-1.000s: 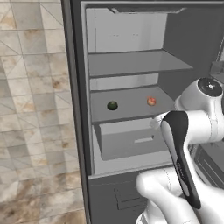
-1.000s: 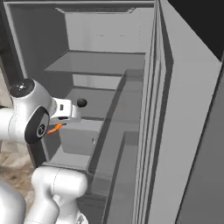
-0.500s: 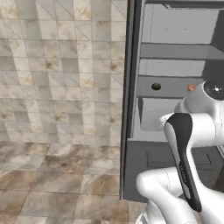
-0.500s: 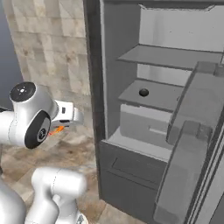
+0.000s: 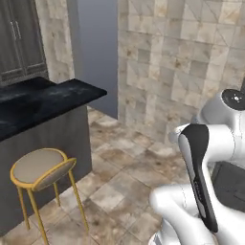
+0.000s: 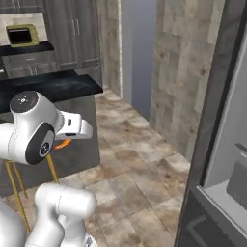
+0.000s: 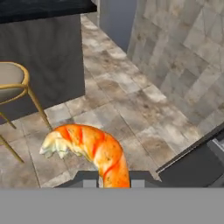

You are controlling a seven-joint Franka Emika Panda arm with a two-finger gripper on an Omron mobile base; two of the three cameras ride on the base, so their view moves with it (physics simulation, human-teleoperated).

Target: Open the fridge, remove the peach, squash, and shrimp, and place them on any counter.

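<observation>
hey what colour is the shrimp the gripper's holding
Orange with red stripes and a paler, whitish tail end; the shrimp shows best in the hand view.

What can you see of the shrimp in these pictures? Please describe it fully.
The shrimp is a curved orange crescent with red stripes and a pale, whitish tail end. It looks glossy and segmented. The gripper is shut on its thicker end, holding it in the air above the tiled floor. In the right base view, an orange bit shows beside the hand.
</observation>
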